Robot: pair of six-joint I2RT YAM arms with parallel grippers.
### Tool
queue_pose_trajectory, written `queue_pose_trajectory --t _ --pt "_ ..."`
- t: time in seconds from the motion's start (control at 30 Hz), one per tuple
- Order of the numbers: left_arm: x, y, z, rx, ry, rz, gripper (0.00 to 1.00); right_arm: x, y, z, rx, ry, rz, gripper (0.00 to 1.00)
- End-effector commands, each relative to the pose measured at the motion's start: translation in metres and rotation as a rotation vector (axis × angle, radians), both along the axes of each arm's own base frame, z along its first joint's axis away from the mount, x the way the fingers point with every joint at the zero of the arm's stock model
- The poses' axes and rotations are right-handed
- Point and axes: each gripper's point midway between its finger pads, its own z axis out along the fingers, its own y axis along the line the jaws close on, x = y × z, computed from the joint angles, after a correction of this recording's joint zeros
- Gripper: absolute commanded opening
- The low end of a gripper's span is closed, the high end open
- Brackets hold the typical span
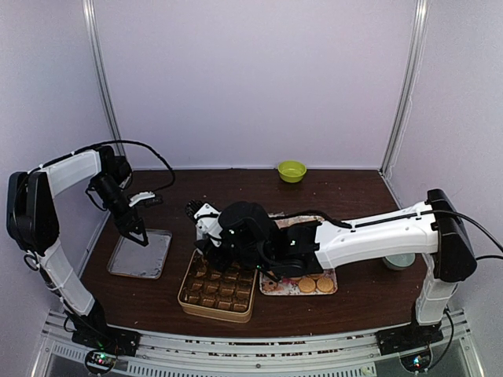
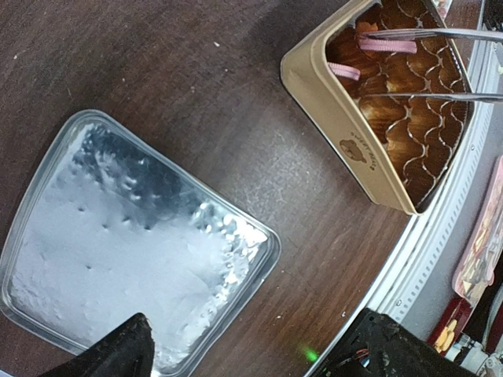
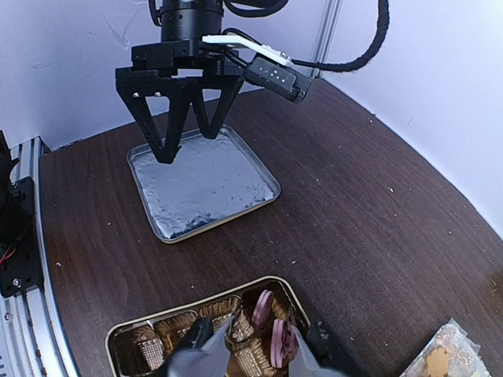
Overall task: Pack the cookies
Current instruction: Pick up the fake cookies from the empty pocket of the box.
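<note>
A cream tin lined with brown paper cups sits near the front. Two pink cookies stand on edge in its far corner cups. My right gripper reaches into that corner. Its silver fingers stand partly open either side of the cups, and one pink cookie leans against one finger, not pinched. Round tan cookies lie on a patterned tray right of the tin. My left gripper hangs wide open and holds nothing.
A silver lid lies flat under the left gripper, left of the tin. A green bowl stands at the back wall. A grey round object sits by the right arm. A metal rail runs along the near edge.
</note>
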Motion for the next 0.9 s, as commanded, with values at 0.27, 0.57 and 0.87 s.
queue_pose_trajectory --t 0.27,0.57,0.87 --pt "0.008 -0.002 0.009 0.004 -0.041 0.005 0.98 0.009 -0.014 0.045 0.095 -0.064 -0.066 0.16" --pt "0.008 -0.003 0.008 0.001 -0.035 0.011 0.98 0.019 -0.033 0.068 0.114 -0.109 -0.111 0.01" --pt "0.009 -0.004 0.009 -0.005 -0.036 0.006 0.98 0.026 -0.065 0.077 0.142 -0.116 -0.135 0.00"
